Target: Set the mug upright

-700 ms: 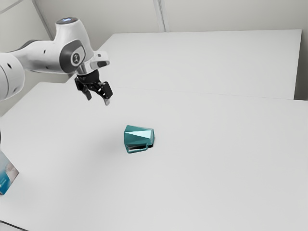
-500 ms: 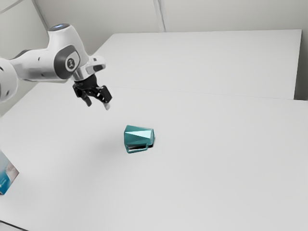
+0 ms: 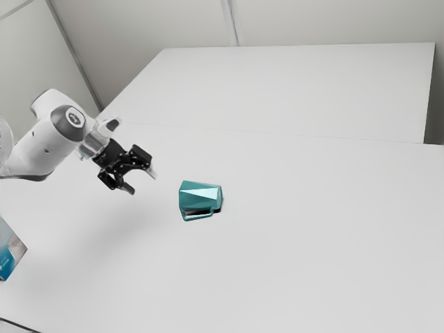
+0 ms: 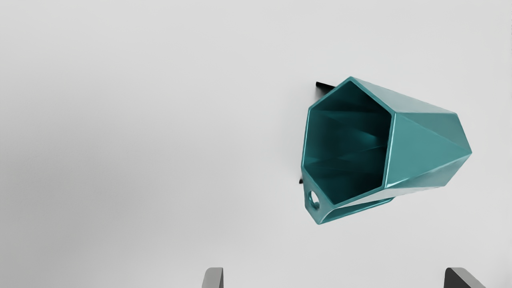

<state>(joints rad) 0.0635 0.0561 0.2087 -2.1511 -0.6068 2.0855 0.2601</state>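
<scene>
Mug: teal [image 3: 201, 196], lying on its side on the white table [image 3: 312, 257], abt mid-table in the ext. view, not upright
Mug's mouth: faces back twd the arm's side, open end turned so the wrist cam sees right into the dark teal hollow [image 4: 344, 148]
Mug's body: faceted, flat angled panels, narrower twd the closed end, which points to the ext. view's right
Handle: angular loop [image 4: 352, 213], down along the mug's side, on the side nearer the ext. cam
Gripper: black [image 3: 142, 182], fingers spread wide w/ a big gap btwn them, held up over the table, tilted, near the mug but apart from it, on the mouth side
Fingertips: grey [image 4: 213, 279], one each side at the edge of the wrist view
Arm: white w/ dark grey joint caps [image 3: 52, 142], in from the ext. view's left, reaching twd the mug
Box: printed, blue & pale [image 3: 8, 258], part in view at the ext. view's left edge, well apart from the mug
Wall: pale [image 3: 333, 21], behind the table
</scene>
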